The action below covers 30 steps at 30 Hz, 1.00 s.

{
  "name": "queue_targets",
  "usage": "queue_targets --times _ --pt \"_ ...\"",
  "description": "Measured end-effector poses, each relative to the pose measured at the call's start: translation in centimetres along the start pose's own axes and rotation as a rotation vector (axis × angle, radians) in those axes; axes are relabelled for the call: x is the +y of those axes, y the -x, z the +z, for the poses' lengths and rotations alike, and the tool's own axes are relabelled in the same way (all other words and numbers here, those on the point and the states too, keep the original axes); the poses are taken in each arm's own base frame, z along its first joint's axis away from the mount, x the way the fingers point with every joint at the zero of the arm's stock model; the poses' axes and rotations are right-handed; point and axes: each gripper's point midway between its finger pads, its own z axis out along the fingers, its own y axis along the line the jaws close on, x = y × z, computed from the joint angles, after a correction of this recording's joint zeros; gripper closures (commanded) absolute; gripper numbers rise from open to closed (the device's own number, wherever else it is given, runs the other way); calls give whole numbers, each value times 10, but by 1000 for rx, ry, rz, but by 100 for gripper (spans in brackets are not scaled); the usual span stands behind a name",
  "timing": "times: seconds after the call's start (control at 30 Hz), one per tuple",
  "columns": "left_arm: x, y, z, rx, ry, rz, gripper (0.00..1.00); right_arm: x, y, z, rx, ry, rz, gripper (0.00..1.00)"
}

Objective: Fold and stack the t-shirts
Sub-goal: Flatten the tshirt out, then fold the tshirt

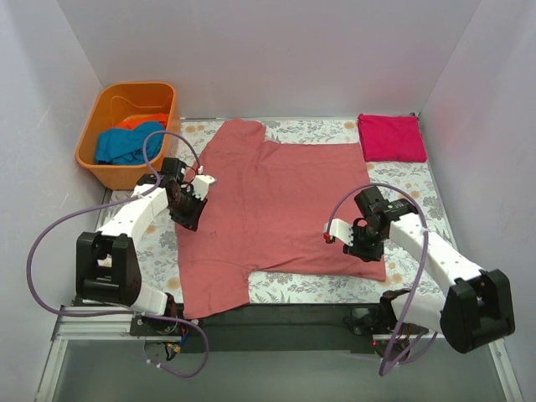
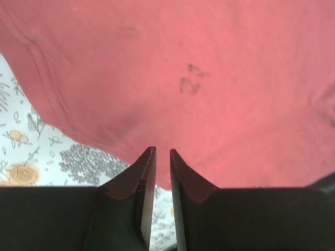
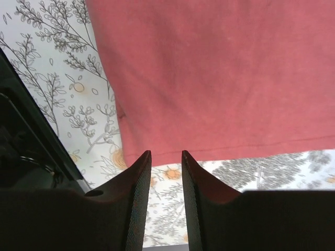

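Note:
A large brick-red t-shirt (image 1: 276, 201) lies spread flat on the flowered table cover (image 1: 419, 188). My left gripper (image 1: 188, 218) hovers at the shirt's left edge; in the left wrist view the left gripper (image 2: 162, 151) has its jaws a narrow gap apart with nothing between them, just over the red cloth (image 2: 183, 78). My right gripper (image 1: 364, 248) is at the shirt's near right corner. In the right wrist view the right gripper (image 3: 166, 152) is open and empty just short of the shirt's hem (image 3: 220, 78). A folded magenta-pink shirt (image 1: 392, 138) lies at the back right.
An orange plastic tub (image 1: 89, 142) stands off the back left corner, holding a teal-blue shirt (image 1: 126, 144) and an orange shirt (image 1: 144, 121). White walls close in the back and both sides. A black rail (image 1: 276, 316) runs along the near edge.

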Motion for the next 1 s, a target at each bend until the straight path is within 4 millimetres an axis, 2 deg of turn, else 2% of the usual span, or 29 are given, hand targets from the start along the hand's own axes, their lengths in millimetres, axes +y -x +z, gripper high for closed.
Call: queue_targets --times 0.1,0.17,0.3,0.4,0.5,0.67,0.77,0.8,0.87,0.9,0.93,1.0 --pt "9 3 15 0 23 -25 83 2 -1 13 21 50 56 68" --pt "12 -4 24 21 35 -41 83 -1 -3 21 31 52 79 68" --pt "10 -29 38 81 47 -63 83 -1 -13 35 67 33 96 68" --pt "4 -54 45 133 43 -73 83 6 -24 45 97 40 102 67" --pt "-2 -68 43 140 47 -74 85 15 -34 52 125 56 106 66" --pt "-12 -88 38 143 52 -80 88 16 -36 52 124 32 102 66" --pt "-20 -100 34 181 31 -94 85 17 -36 52 115 30 92 66" --pt "-23 -103 31 194 18 -98 81 19 -34 51 103 39 94 66" --pt "-28 -100 24 206 -6 -101 73 21 -29 46 77 58 105 65" --pt "-28 -92 18 193 -13 -101 64 15 -20 39 38 51 118 64" --pt "-26 -78 11 165 -16 -92 61 6 -12 33 5 31 128 63" --pt "-17 -36 -6 75 -7 -83 50 -25 9 7 -90 -35 175 63"
